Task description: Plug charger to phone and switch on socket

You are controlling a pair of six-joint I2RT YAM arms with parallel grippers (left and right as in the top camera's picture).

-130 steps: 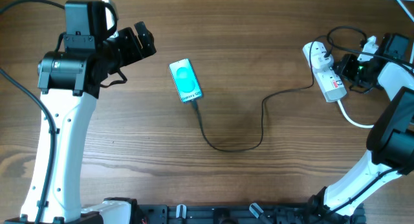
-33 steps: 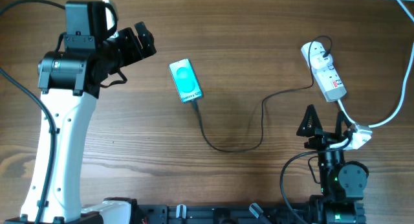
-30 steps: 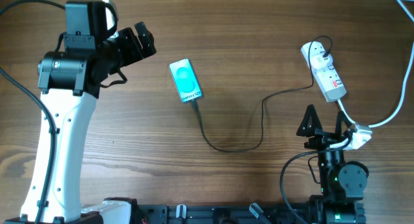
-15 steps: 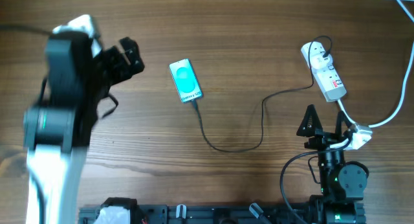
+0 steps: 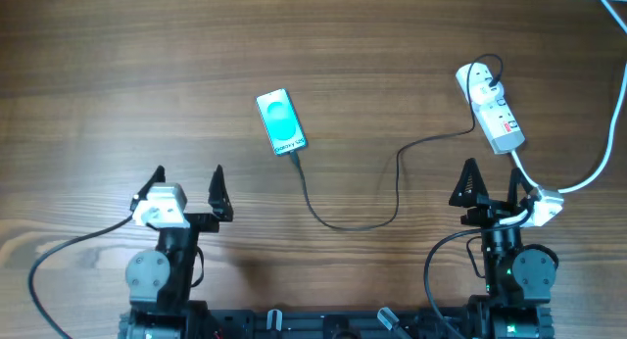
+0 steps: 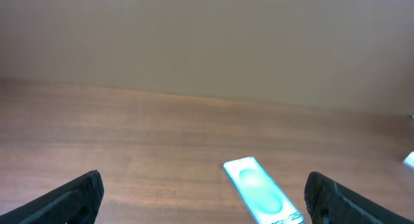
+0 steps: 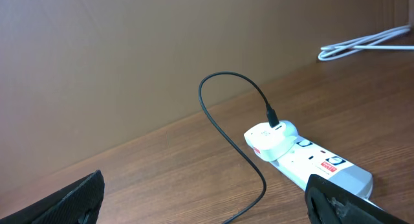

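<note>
The phone (image 5: 280, 122) lies flat on the wooden table, face up, light blue with a teal oval; it also shows in the left wrist view (image 6: 262, 198). The charger, a thin black cable (image 5: 343, 223), runs from the phone's near end in a loop to a white adapter (image 7: 270, 138) plugged into the socket (image 5: 498, 114), a white power strip at the far right (image 7: 323, 166). My left gripper (image 5: 187, 180) is open and empty near the front left. My right gripper (image 5: 492, 178) is open and empty, in front of the socket.
The socket's thick white cord (image 5: 588, 177) curves from its near end past my right gripper and off the right edge. More white cord (image 7: 362, 44) lies at the far right corner. The charger's loop lies between the two grippers.
My left arm has swung down from the far left beside the phone to the front left edge. My right arm, at the socket 4.3 s ago, has moved back to the front right since.
</note>
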